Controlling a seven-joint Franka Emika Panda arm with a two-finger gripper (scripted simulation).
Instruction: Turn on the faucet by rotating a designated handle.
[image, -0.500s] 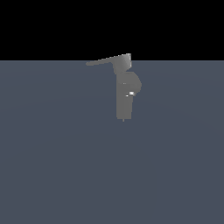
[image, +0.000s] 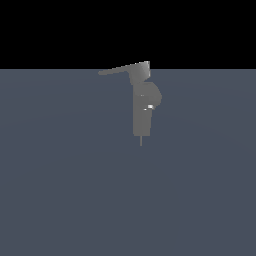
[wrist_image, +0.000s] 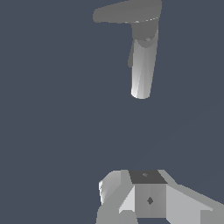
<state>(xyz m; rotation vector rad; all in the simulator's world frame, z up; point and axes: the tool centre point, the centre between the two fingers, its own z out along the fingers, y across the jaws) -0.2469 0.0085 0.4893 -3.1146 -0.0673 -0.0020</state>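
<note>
The faucet (image: 142, 110) stands on the grey floor (image: 60, 190), its handle (image: 122, 69) pointing toward the exterior view's left. The gripper (wrist_image: 144, 197) sits well apart, untouching; whether its jaws are parted cannot be told. Judged: approach, contact and rotation all remain.

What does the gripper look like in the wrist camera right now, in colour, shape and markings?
Only the wrist view shows part of the gripper; the exterior view shows no arm at all. The visible part is blocky and faceted, in light grey to white, with a darker grey top panel. A small dark diamond mark sits on its front face, and a fainter one on the dark panel. No cables are visible.
</note>
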